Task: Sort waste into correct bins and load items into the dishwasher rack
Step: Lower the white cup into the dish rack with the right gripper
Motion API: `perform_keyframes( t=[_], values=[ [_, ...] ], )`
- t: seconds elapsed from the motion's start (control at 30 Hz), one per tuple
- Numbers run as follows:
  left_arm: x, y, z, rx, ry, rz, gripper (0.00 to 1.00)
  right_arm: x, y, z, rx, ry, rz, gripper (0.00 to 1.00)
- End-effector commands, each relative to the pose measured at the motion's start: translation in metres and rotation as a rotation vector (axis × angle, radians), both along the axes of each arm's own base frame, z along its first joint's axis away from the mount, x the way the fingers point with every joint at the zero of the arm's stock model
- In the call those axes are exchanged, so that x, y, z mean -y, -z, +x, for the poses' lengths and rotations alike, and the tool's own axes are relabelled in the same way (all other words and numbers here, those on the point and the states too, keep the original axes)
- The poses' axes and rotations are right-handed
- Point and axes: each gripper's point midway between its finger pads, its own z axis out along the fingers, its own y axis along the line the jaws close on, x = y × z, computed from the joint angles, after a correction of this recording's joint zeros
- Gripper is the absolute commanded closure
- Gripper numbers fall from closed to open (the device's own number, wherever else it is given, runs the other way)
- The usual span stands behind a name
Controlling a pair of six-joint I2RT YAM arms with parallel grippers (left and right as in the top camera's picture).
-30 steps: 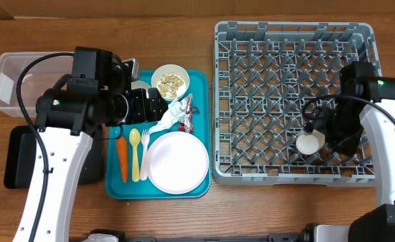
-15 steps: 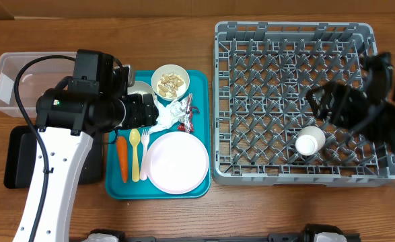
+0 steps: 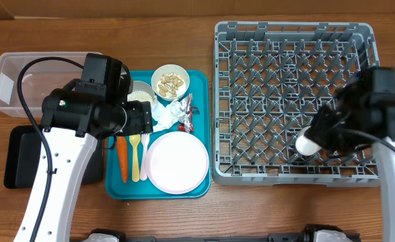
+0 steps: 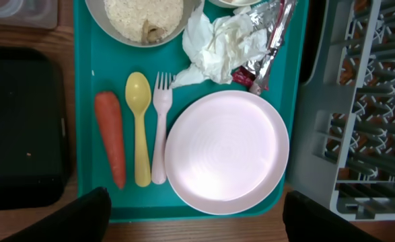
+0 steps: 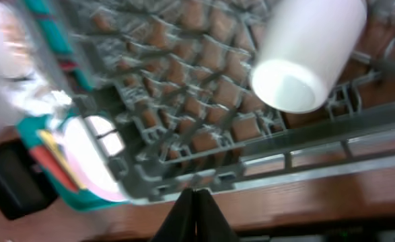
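Over the teal tray [image 4: 83, 81] the left gripper [image 4: 196, 205] hangs with its fingers spread wide and empty, to the upper left of the pink plate [image 4: 227, 151]. The fork [image 4: 161, 128], yellow spoon [image 4: 139, 128] and carrot [image 4: 110, 138] lie in a row just beside the plate. The small white cup [image 3: 308, 143] lies tipped inside the grey dishwasher rack [image 3: 291, 30], near its front right part. The right gripper [image 5: 194, 208], blurred, seems pressed together, apart from the cup.
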Motion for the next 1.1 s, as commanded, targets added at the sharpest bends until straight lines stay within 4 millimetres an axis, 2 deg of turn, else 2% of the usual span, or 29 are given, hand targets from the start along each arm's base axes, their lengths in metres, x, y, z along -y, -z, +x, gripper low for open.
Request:
perform_keyframes(
  t=[0.0, 0.1, 0.17, 0.3, 0.5, 0.6, 0.73, 0.87, 1.0, 1.07],
  values=[
    [-0.003, -0.007, 0.003, 0.024, -0.019, 0.011, 0.15, 0.007, 0.039, -0.007, -0.113, 0.062, -0.037, 0.96],
    [-0.003, -0.007, 0.003, 0.025, -0.019, 0.011, 0.14, 0.028, 0.066, -0.007, -0.172, 0.153, -0.144, 0.96],
    [-0.003, -0.007, 0.003, 0.025, -0.019, 0.011, 0.14, 0.038, 0.073, -0.003, -0.175, 0.192, -0.197, 0.96],
    [-0.003, -0.007, 0.004, 0.028, -0.019, 0.011, 0.13, 0.051, 0.080, 0.009, -0.152, 0.270, -0.254, 0.96],
    [-0.003, -0.007, 0.005, 0.030, -0.019, 0.011, 0.12, 0.062, 0.092, 0.015, -0.140, 0.351, -0.301, 0.96],
    [-0.003, -0.008, 0.005, 0.031, -0.019, 0.011, 0.11, 0.069, 0.090, 0.024, -0.097, 0.364, -0.330, 0.96],
    [-0.002, -0.009, 0.010, 0.054, -0.020, 0.011, 0.09, 0.072, 0.068, 0.046, -0.002, 0.381, -0.319, 0.96],
    [-0.006, -0.012, 0.018, 0.089, -0.031, 0.030, 0.07, 0.073, 0.025, 0.063, 0.113, 0.367, -0.316, 0.92],
    [-0.010, -0.015, 0.025, 0.123, -0.044, 0.055, 0.06, 0.068, -0.017, 0.065, 0.211, 0.315, -0.300, 0.82],
    [-0.008, -0.015, 0.025, 0.124, -0.035, 0.044, 0.13, 0.061, -0.030, 0.062, 0.248, 0.261, -0.275, 0.76]
  ],
)
